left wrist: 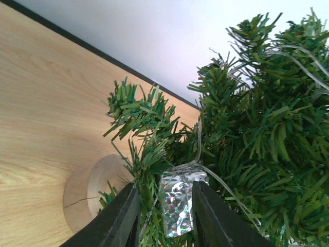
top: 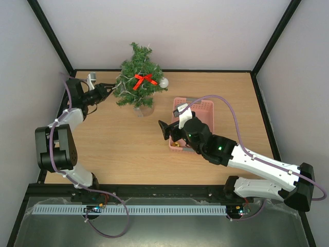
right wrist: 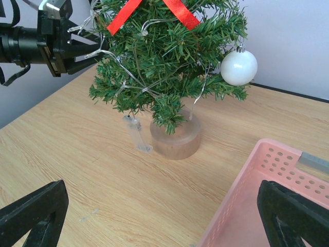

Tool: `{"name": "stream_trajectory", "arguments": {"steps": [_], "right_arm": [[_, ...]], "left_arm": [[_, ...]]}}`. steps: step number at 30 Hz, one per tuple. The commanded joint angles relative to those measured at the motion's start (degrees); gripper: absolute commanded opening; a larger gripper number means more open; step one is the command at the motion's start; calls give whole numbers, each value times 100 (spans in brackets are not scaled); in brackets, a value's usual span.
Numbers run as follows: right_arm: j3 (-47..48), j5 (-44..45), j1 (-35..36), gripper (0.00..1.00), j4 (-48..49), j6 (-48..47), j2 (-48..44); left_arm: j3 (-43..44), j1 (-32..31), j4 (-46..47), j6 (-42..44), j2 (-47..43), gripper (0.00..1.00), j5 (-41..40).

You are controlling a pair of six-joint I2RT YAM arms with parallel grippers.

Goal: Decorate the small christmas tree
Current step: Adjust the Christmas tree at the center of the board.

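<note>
Silvery crinkled foil ornament (left wrist: 177,206) pinched in left tool (left wrist: 165,189) amid bristly small christmas tree (left wrist: 257,128); right tool (right wrist: 162,206) spread.

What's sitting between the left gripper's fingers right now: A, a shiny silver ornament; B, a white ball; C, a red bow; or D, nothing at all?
A: the left wrist view shows a shiny silver ornament between the fingers of the left gripper, up against the branches of the small christmas tree.
</note>
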Motion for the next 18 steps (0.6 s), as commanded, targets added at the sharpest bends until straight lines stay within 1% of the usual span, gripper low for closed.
{"name": "stream_trajectory", "arguments": {"steps": [1,8,13,18], "right_arm": [[108,168,23,98,-72,68,-59],[70,170,16,98,-90,59,-116],[54,148,17,97,-81,73,-147],[35,155,16,97,-80,61,-147]], "left_arm": [[227,-5,318,52,131,30,143],[319,2,420,115,328,29,154],[420,-1,305,216,469,31,102],[428,-7,536,114,530,30,207]]}}
